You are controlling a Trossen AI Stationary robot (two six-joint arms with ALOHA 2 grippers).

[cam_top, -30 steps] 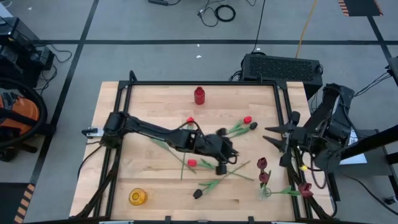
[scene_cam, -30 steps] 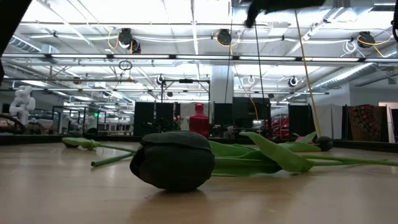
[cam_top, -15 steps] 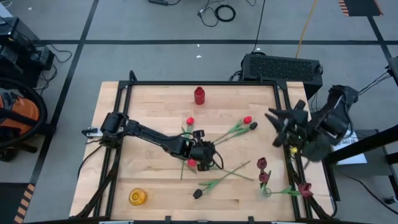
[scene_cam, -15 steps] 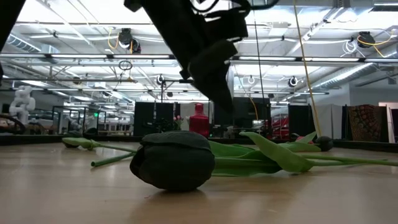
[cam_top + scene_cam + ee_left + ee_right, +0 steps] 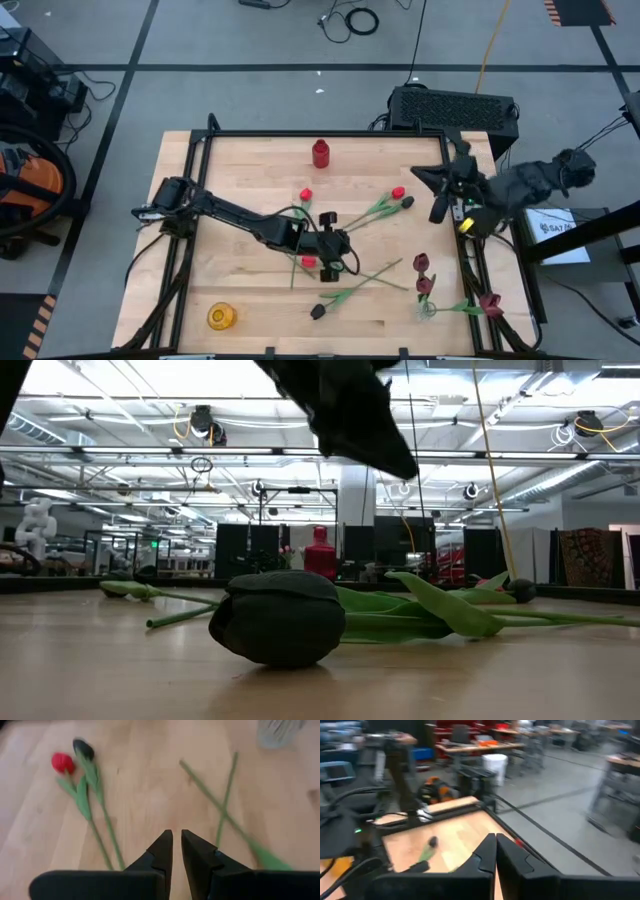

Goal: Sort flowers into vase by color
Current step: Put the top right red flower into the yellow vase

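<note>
While flat, black tulip (image 5: 318, 312) stem rightward

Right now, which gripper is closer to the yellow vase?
Left. The left gripper is over the middle of the table, up and right of the yellow vase. The right gripper is much farther off, near the table's right edge.

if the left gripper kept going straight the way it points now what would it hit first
Probably bare table. The left gripper points between two flowers and two crossed green stems, touching neither; depth is unclear, so a stem could be brushed.
</note>
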